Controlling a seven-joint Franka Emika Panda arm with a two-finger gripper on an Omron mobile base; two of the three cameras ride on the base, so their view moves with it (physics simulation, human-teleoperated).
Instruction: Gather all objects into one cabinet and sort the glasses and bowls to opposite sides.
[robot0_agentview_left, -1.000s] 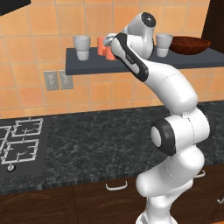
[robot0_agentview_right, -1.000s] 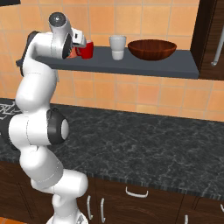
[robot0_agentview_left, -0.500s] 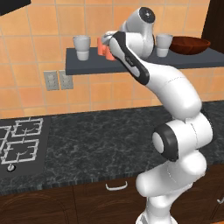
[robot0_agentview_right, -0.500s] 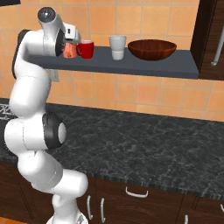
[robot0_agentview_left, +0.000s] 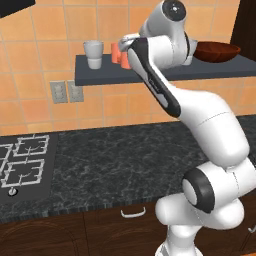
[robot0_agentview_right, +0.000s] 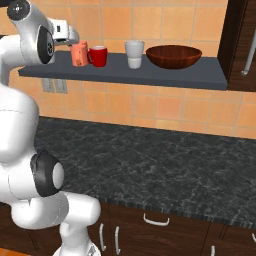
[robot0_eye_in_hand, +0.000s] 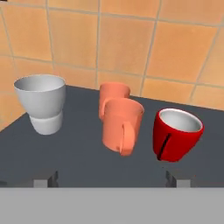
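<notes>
orange-tiled wall carries the shelf (robot0_agentview_right: 150, 74). fingers (robot0_eye_in_hand: 113, 178) spread open, empty, near its front edge; salmon mug (robot0_eye_in_hand: 122, 125) stands upright straight ahead, handle facing them, red cup (robot0_eye_in_hand: 176, 134) beside.

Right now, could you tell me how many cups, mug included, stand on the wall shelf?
5: a pale cup at the left end, a salmon cup behind the handled mug, a red cup beside them, and another pale cup by the bowl. None seems hidden.
</notes>
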